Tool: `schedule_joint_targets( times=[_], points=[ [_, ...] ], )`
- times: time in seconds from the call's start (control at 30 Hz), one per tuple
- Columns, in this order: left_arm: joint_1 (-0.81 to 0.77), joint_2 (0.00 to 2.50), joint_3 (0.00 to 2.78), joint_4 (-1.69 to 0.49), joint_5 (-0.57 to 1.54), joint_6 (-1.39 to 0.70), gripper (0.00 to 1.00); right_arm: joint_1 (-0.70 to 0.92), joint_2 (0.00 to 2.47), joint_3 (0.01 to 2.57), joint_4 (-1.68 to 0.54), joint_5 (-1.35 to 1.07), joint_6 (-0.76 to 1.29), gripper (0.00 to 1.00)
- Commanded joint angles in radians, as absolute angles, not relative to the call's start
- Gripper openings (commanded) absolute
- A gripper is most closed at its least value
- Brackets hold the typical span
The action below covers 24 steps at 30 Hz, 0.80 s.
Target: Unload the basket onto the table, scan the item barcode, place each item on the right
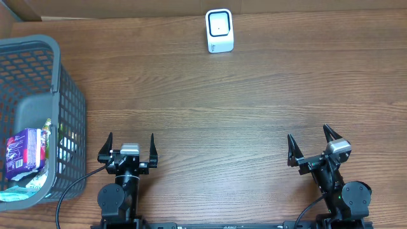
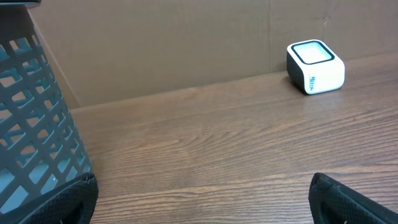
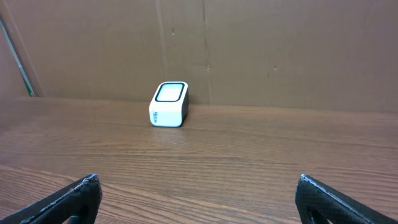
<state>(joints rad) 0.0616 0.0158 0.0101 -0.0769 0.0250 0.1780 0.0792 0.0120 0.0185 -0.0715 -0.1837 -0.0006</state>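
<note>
A small white barcode scanner (image 1: 219, 30) with a dark-rimmed window stands at the far middle of the wooden table; it also shows as the scanner (image 2: 315, 66) in the left wrist view and the scanner (image 3: 169, 104) in the right wrist view. A purple and white packaged item (image 1: 27, 150) lies in the grey basket (image 1: 70, 102) at the left. My left gripper (image 1: 130, 147) sits open at the near left, beside the basket, nothing between its fingers. At the near right my right gripper (image 1: 311, 146) is open and empty too. Only bare wood lies between each pair of fingertips.
The grey lattice basket wall (image 2: 31, 124) fills the left edge of the left wrist view, close to the left finger. More packets (image 1: 60, 143) lie in the basket. A brown cardboard wall (image 3: 249, 50) runs behind the scanner at the table's far edge.
</note>
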Motion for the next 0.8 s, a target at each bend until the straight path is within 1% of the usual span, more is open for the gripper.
schedule_joint_targets(
  times=[0.0,0.77],
  points=[
    [0.070,0.013,0.005,-0.078,0.019,0.160,1.00,0.082,0.003,0.008,-0.066,-0.184,0.000,1.00],
    [0.070,0.013,0.005,-0.078,0.019,0.160,1.00,0.082,0.003,0.008,-0.067,-0.157,-0.001,1.00]
  ],
)
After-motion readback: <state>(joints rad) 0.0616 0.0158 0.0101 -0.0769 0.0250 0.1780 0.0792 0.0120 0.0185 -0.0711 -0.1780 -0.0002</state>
